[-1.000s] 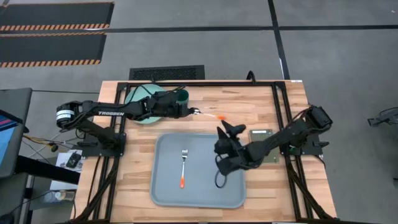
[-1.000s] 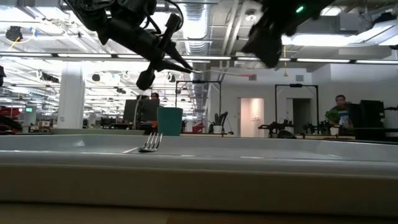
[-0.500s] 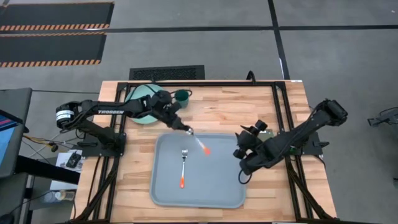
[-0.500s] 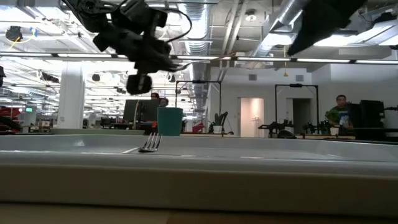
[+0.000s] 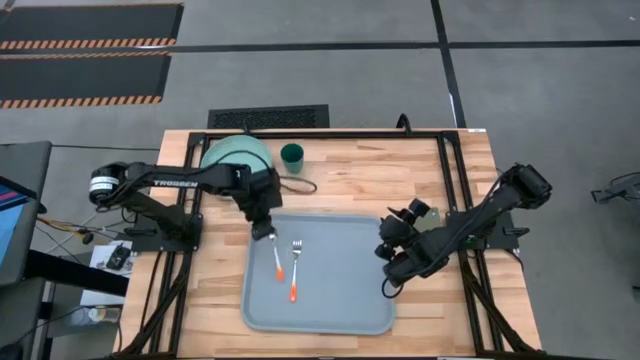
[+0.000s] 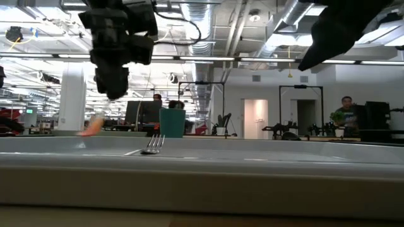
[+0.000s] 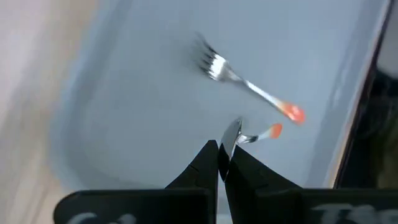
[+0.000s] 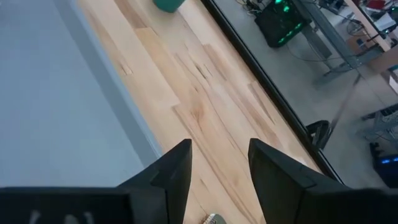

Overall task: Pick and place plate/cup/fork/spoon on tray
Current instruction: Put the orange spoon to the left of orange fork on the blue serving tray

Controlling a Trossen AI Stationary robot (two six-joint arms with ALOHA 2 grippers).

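A: Two utensils concern us here. Our left gripper [image 7: 222, 167] has its jaws pinched shut on the bowl end of the spoon [image 5: 277, 262], the orange handle slanting out past the fingertips over the tray [image 5: 345, 300].

B: And the fork [image 5: 295, 270] lies flat just beyond that handle. If we let go from this height, we judge the spoon could bounce onto it.

A: Our right gripper [image 8: 219, 163] waits beside the tray with jaws apart, holding nothing; the plate [image 5: 232, 156] and cup [image 5: 292, 154] sit well behind our left jaws.

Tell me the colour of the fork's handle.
Orange, on the fork lying in the tray; the high view shows it best.
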